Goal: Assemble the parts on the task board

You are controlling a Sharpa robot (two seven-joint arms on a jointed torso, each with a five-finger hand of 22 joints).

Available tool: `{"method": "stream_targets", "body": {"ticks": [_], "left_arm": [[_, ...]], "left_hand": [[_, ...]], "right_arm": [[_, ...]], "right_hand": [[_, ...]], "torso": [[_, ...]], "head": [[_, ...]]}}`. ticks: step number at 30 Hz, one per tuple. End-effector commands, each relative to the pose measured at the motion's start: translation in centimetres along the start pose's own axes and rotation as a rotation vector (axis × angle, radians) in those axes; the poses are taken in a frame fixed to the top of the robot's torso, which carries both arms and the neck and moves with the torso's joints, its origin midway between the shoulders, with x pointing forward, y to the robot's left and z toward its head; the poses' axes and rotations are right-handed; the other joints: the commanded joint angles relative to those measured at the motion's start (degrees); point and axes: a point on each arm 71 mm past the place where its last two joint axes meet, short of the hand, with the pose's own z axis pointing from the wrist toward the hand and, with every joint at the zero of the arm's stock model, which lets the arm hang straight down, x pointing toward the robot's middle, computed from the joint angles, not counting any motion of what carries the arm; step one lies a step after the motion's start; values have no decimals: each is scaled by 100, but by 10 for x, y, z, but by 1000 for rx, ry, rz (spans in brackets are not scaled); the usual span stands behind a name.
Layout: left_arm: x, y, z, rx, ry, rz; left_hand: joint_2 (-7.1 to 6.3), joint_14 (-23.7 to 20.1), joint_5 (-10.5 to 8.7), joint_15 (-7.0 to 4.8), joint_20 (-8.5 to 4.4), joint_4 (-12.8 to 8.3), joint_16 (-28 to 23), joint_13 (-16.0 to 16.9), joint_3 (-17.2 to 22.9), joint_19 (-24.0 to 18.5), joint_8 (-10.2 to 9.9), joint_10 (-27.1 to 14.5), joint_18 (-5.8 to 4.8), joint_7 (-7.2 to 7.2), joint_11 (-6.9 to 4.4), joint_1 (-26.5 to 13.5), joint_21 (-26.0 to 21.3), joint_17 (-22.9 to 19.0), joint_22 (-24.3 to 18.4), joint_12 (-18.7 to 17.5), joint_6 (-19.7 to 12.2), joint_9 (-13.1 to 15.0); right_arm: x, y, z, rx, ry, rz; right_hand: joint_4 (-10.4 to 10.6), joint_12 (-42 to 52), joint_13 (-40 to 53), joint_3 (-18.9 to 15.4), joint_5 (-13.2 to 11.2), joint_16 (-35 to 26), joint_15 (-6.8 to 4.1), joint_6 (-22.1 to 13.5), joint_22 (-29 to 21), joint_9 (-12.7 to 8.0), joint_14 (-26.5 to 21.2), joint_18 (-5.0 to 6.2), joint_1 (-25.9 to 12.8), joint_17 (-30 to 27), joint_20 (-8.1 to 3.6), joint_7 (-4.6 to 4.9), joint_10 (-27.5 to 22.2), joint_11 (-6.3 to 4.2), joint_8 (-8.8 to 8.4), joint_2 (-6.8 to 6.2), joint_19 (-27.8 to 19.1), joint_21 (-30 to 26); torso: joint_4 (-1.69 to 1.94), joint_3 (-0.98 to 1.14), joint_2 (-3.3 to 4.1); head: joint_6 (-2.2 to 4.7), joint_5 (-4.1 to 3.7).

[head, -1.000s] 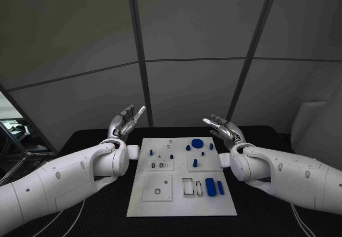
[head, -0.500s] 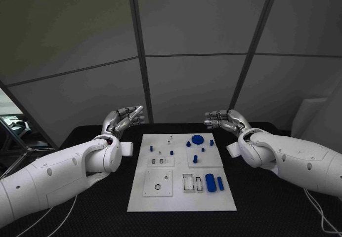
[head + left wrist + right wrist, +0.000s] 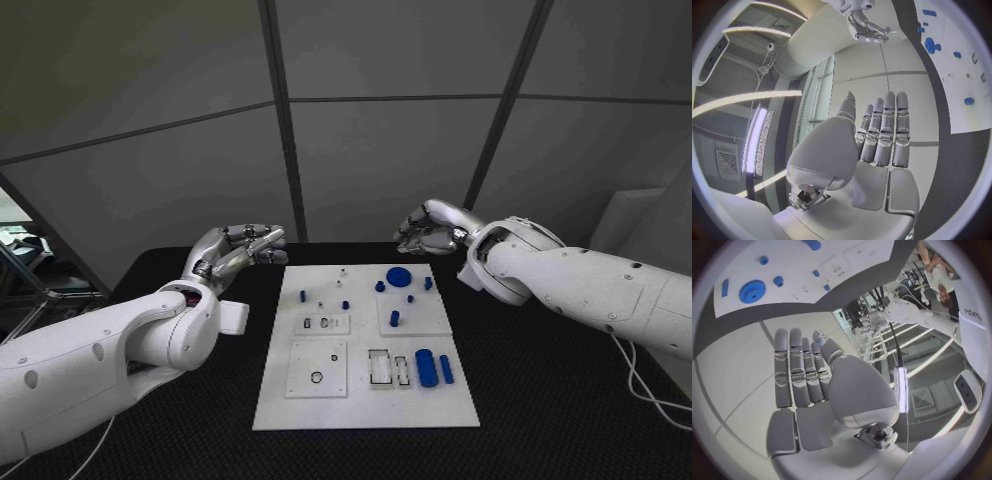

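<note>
Right, both hands are up off the tabletop (image 3: 173, 270) and holding nothing. Your left hand (image 3: 238, 246) hangs past the board's far left corner, fingers bent over loosely; the wrist view shows them straight and side by side, so call it released. Your right hand (image 3: 428, 231) sits beyond the far right corner, fingers curled in, empty.

The board (image 3: 368, 410) lies flat mid-tabletop between the arms. Blue parts are scattered on its far half: a round disc (image 3: 398, 278) and small pegs (image 3: 345, 305) near it; two longer bars (image 3: 427, 367) lie on the near half, toward the right edge.

Handling, as a guess: small rigid plastic, light, probably slick. Pinch pegs by their sides from above; take bars across the narrow width.

Nothing stands between either hand and the parts. Neighbouring pegs sit close; spread fingers may knock them.
</note>
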Motion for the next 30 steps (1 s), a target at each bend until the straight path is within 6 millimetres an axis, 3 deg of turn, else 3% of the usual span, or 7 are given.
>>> {"method": "stream_targets", "body": {"ticks": [1,8,12,18,30], "left_arm": [[10,-6,-7,-5,77,18],[21,-18,-22,4,125,1],[26,-23,-28,11,144,-9],[33,-30,-32,23,163,-22],[38,-32,-32,30,178,-31]], "left_hand": [[-46,-111,38,56,45,-20,-100,-22,-88,-80,-86,-61,-101,45,81,-6,-23,30,-24,-124,-20,-13],[-13,-477,40,170,139,-141,-355,-75,-237,-190,-255,-216,-107,49,163,-60,-56,106,-55,-408,-58,-21],[25,-480,52,154,143,-212,-370,-85,-283,-70,-316,-243,-83,39,153,-60,58,184,-9,-500,-53,-16],[71,-429,57,119,111,-287,-324,-91,-339,120,-384,-249,-70,32,134,-76,234,301,65,-582,-47,-11],[109,-543,61,144,118,-319,-370,-99,-383,67,-436,-281,-86,44,146,-116,231,351,57,-630,-58,-9]], "right_arm": [[5,7,6,4,116,-341],[9,19,14,18,154,-517],[10,22,15,27,167,-549],[14,22,17,46,211,-552],[12,21,19,55,179,-553]], "right_hand": [[-2,-254,-13,292,215,335,-241,367,884,-30,973,42,-200,347,-232,-124,426,-157,-143,-289,735,1023],[2,-297,-26,487,187,621,-262,308,2511,-64,1274,-213,-418,575,-260,-139,139,-133,-348,-524,1598,2023],[3,-289,-20,620,168,828,-253,296,2991,-65,1359,-289,-454,685,-246,-157,-56,-103,-446,-620,1814,2315],[14,-287,-23,887,130,1799,-178,260,4118,-60,1385,-463,-573,1102,-217,-177,-223,-50,-500,-704,2245,2946],[17,-287,-20,936,133,2283,-138,186,4532,-69,1290,-527,-590,1260,-167,-172,-401,-2,-506,-744,2395,3176]], "torso": [[79,-11,179],[186,-46,435],[214,-51,527],[256,-75,686],[280,-67,819]], "head": [[33,-53],[124,-130],[158,-152],[215,-208],[249,-222]]}}
